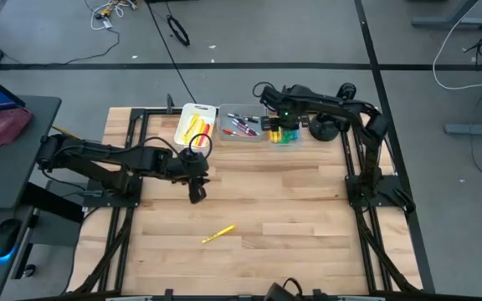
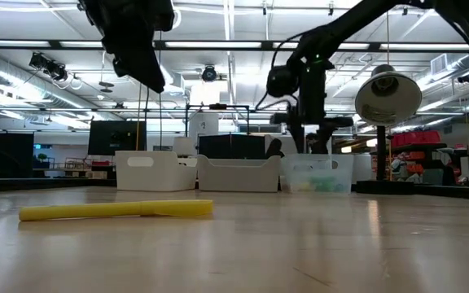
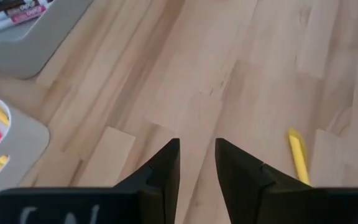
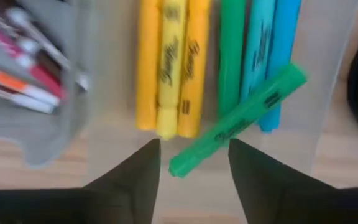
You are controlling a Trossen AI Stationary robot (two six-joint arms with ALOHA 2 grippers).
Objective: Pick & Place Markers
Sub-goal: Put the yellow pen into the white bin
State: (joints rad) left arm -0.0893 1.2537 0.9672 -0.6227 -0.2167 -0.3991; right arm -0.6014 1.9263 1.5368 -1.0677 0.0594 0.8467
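Right wrist view: highlighters [image 4: 229,74] in clear bin [image 4: 328,74].

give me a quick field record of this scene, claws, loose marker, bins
left claw: open slightly, empty, above bare table
right claw: open over clear bin, green marker lying crosswise on other markers below it
loose marker: one yellow marker on table, near front
white bin: yellow markers inside
middle bin: red and dark pens

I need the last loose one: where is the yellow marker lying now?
In the high view, the yellow marker lies alone on the wooden table, near its front, below the left gripper.
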